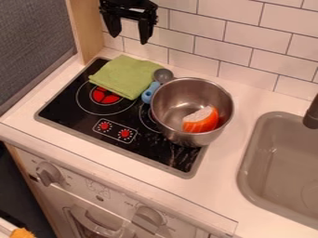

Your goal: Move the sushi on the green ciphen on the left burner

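My gripper (129, 33) hangs at the top left in front of the tiled wall, above the back of the stove, its two fingers apart with nothing between them. The sushi (201, 120), orange and white, lies inside a steel pot (176, 87) on the right part of the stove. A green cloth (126, 76) lies folded at the stove's back left, partly over the left burner (107, 96), whose red centre shows in front of it.
A spoon with a blue handle (150, 92) lies between cloth and pot, its grey bowl toward the wall. The stove's knobs (115, 130) are in front. At the right are a grey sink (279, 162) and a dark faucet (312, 114). A wooden post (87, 28) stands at the back left.
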### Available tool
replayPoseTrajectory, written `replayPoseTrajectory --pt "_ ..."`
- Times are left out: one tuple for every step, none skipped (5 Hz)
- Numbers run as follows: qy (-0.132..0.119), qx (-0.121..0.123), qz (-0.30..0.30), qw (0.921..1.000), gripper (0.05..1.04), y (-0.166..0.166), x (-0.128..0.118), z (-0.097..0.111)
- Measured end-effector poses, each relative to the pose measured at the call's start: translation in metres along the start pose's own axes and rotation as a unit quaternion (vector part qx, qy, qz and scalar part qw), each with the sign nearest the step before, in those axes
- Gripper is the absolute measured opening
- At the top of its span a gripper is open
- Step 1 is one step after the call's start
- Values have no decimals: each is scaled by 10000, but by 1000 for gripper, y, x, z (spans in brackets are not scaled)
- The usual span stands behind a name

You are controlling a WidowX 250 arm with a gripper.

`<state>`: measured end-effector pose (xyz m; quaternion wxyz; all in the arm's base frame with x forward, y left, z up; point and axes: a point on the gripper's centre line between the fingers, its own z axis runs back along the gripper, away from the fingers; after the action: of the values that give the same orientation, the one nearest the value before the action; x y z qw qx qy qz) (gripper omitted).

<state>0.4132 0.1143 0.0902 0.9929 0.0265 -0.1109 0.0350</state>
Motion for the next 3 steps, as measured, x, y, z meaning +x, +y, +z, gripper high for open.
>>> replayPoseTrajectory --pt "235 -77 -30 9997 1000 -4 -10 -16" --pt "148 -229 -417 9988 999 -28 -22 -7" --pt "-351 -316 -909 9947 999 -57 -31 33"
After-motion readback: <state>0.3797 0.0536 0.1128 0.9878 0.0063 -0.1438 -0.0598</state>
